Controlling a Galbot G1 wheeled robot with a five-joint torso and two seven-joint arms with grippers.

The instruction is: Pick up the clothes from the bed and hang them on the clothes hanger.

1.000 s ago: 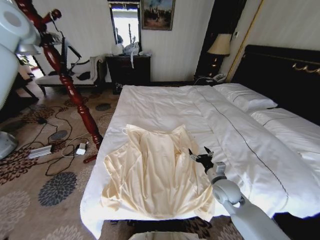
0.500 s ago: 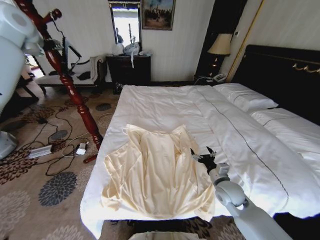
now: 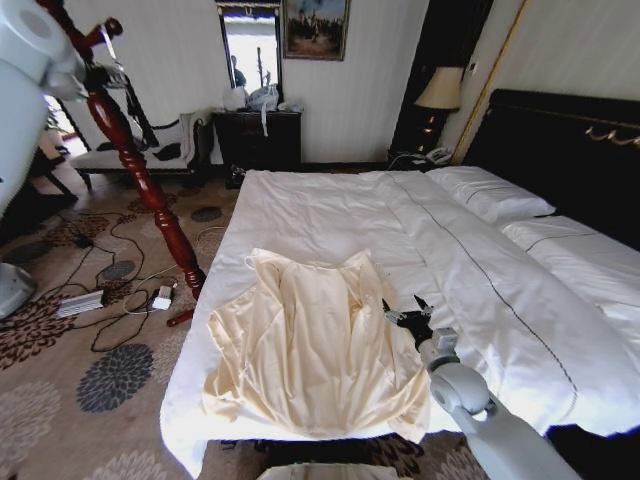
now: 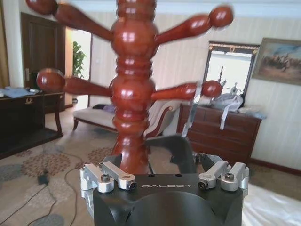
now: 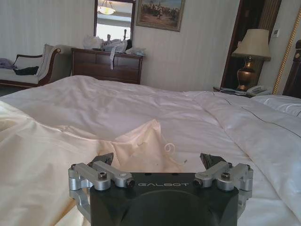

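Both right gripper [image 3: 407, 310] fingers spread wide, seemingly just above clothes [image 3: 305, 345].

Cream shirt [image 3: 312, 345] lies flat, spread out on the near left part of the bed [image 3: 330, 205], collar toward the dresser [image 3: 560, 150], hem at the near edge. Right gripper [image 3: 405, 312] sits low over the shirt's right edge, fingers spread, arm coming in from the bottom right. Left arm [image 3: 30, 90] is raised at top left, next to the dark-red coat stand [image 3: 140, 170], which stands on the patterned carpet [image 3: 90, 370] left of the bed. Cables and a power strip [image 3: 80, 302] lie on the floor by the stand's base.
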